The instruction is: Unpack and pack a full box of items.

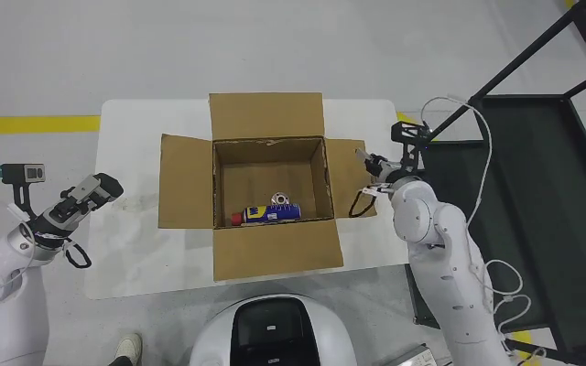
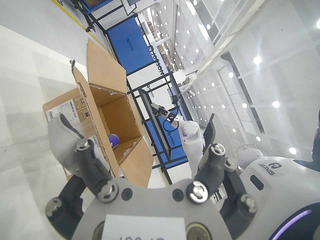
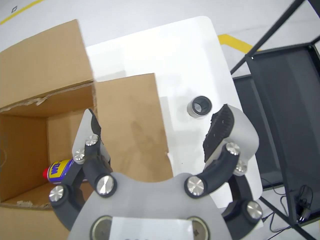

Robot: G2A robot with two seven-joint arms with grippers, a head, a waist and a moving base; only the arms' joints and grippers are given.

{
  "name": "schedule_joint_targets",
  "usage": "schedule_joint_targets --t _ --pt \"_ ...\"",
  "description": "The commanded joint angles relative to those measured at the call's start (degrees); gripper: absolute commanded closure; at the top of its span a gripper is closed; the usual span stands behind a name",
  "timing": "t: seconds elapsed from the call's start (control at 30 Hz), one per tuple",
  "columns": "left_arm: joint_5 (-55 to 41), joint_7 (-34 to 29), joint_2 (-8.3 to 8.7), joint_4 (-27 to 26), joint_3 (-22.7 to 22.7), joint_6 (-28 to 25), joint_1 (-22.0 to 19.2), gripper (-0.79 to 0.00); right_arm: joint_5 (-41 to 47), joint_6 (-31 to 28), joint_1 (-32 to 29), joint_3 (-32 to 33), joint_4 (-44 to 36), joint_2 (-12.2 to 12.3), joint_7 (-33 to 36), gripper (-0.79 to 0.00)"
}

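Note:
An open cardboard box (image 1: 265, 114) stands in the middle of the white table (image 1: 137, 137), all flaps folded out. Inside, against the near wall, lies a blue and yellow spray can (image 1: 267, 214) with a red cap, and a small metal part (image 1: 280, 197) sits just behind it. My right gripper (image 3: 157, 126) is open and holds nothing, hovering over the box's right flap (image 3: 130, 116) and the table beside it. A small grey cylinder (image 3: 199, 106) stands on the table just past its fingertips. My left gripper (image 2: 137, 128) is open and holds nothing, off the table's left edge and apart from the box (image 2: 110, 116).
A black metal rack (image 1: 540, 183) stands close to the table's right edge, beside my right arm. Bare table lies to the left of the box and its near flap covers the table about to the edge.

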Motion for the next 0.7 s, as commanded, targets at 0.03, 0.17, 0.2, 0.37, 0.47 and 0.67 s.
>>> schedule_joint_targets --t 0.03,0.17,0.2,0.37,0.47,0.67 --pt "0.0 0.0 0.00 0.0 0.0 0.0 0.0 -0.785 -2.6 -1.8 1.9 -4.0 -0.7 -0.2 2.2 -0.785" --pt "0.0 0.0 0.00 0.0 0.0 0.0 0.0 -0.785 -4.2 -1.6 4.3 -7.9 0.0 -0.6 3.5 -0.785" --pt "0.0 0.0 0.00 0.0 0.0 0.0 0.0 -0.785 -3.9 -1.5 4.7 -8.5 0.4 -0.7 4.0 -0.785" --pt "0.0 0.0 0.00 0.0 0.0 0.0 0.0 -0.785 -3.6 -1.5 4.8 -8.7 0.5 -0.8 4.2 -0.785" --pt "0.0 0.0 0.00 0.0 0.0 0.0 0.0 -0.785 -3.6 -1.5 4.8 -8.7 0.5 -0.8 4.2 -0.785" --pt "0.0 0.0 0.00 0.0 0.0 0.0 0.0 -0.785 -3.6 -1.5 4.8 -8.7 0.5 -0.8 4.2 -0.785"
